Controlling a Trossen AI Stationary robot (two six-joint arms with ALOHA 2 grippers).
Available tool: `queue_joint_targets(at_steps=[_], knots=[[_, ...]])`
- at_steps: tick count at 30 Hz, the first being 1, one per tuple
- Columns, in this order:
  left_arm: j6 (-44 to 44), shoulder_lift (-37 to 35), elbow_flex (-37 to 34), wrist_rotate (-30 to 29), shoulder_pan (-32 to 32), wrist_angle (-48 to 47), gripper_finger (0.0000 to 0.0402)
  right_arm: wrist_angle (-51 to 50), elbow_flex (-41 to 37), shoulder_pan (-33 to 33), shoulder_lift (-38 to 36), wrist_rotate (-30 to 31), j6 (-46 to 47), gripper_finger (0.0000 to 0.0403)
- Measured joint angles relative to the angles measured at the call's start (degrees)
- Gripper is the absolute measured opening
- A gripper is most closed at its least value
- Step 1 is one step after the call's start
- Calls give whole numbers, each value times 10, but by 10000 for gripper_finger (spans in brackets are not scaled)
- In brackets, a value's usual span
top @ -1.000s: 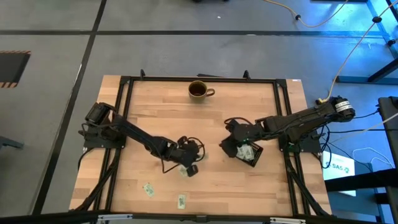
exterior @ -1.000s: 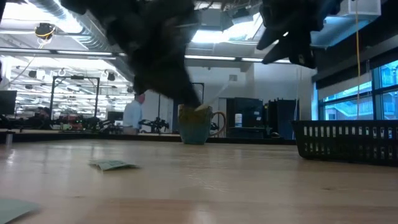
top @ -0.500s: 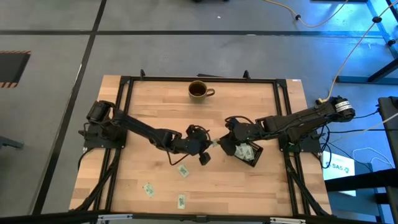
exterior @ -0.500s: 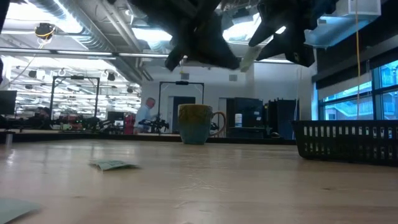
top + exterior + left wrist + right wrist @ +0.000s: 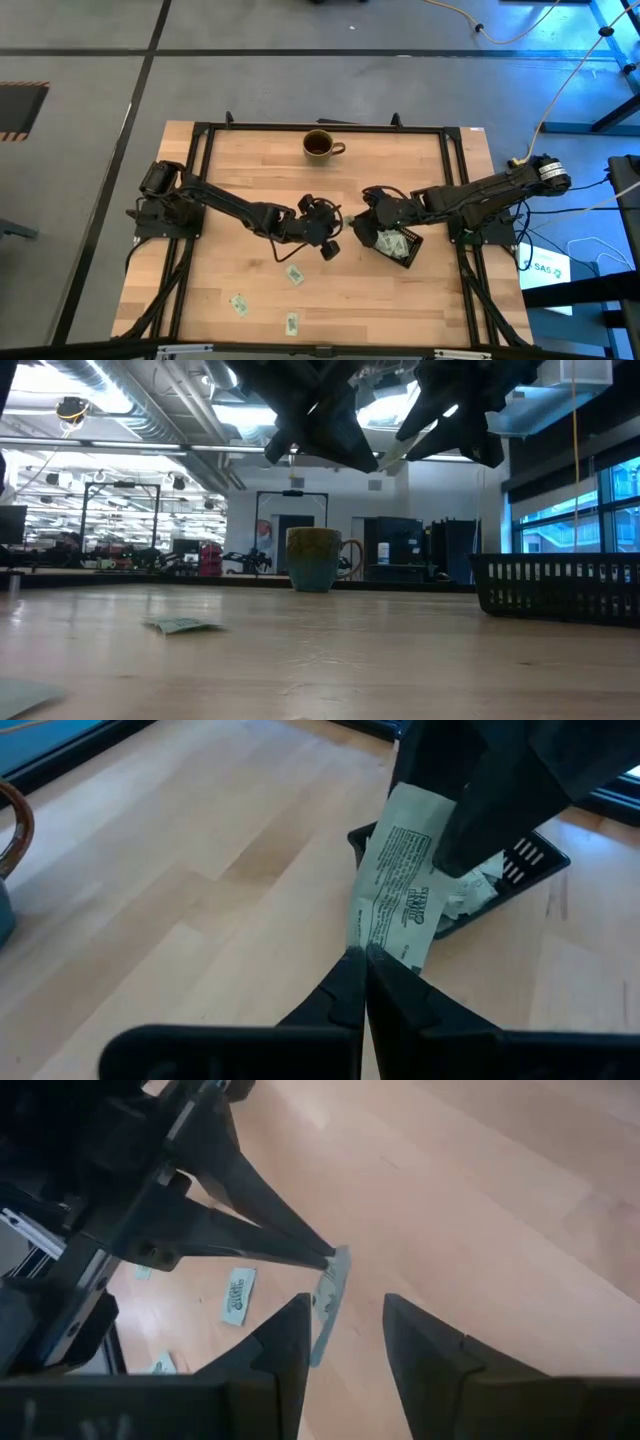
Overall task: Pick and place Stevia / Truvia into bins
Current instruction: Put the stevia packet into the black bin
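Mid-table, above the wood, the two arms meet nose to nose. The left gripper (image 5: 358,955) has its fingers pinched together on the bottom edge of one Stevia sachet (image 5: 402,870), holding it upright in the air; the printed face shows clearly in the left wrist view. Right in front of it, the right gripper (image 5: 345,1315) has its fingers standing apart, one on each side of the sachet's free end, not closed on it. From above, the handoff point sits just beside the black bin (image 5: 404,246), on the side facing the table's middle. The right arm's dark bulk hangs over much of that bin, so only part of its rim and a few pale sachets inside (image 5: 478,885) show past it.

Around them: the brown mug (image 5: 320,145) stands near the far edge of the table, well apart from both grippers. Three loose sachets lie flat on the wood nearer the front edge, one (image 5: 295,274) just below the left gripper, two more (image 5: 238,304) and (image 5: 291,323) farther off. In the low view, one sachet (image 5: 183,625) rests on the tabletop with the mug behind it, and the bin's slotted wall (image 5: 560,588) stands off at the side.
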Motion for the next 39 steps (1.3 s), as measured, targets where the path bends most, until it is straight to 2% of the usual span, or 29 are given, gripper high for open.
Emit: queue_joint_targets(at_steps=[6, 15, 21, 25, 28, 31, 39], knots=[[2, 0, 0, 0, 0, 0, 3, 0, 0, 0, 0, 1, 0, 109], [19, 0, 0, 18, 0, 0, 18, -3, 0, 0, 0, -2, -26, 7], [26, 0, 0, 40, 0, -28, 67, -47, 0, 0, -1, -8, -28, 3], [22, 0, 0, 105, -1, -75, 87, -115, 0, 0, -7, -71, -17, 4], [20, 0, 0, 149, -4, -105, 90, -173, 0, 2, -8, -120, -15, 2], [20, 0, 0, 167, -9, -120, 86, -223, 0, 8, -9, -142, -14, 2], [7, 0, 0, 172, -15, -121, 69, -293, -2, 16, -9, -145, 0, 2]])
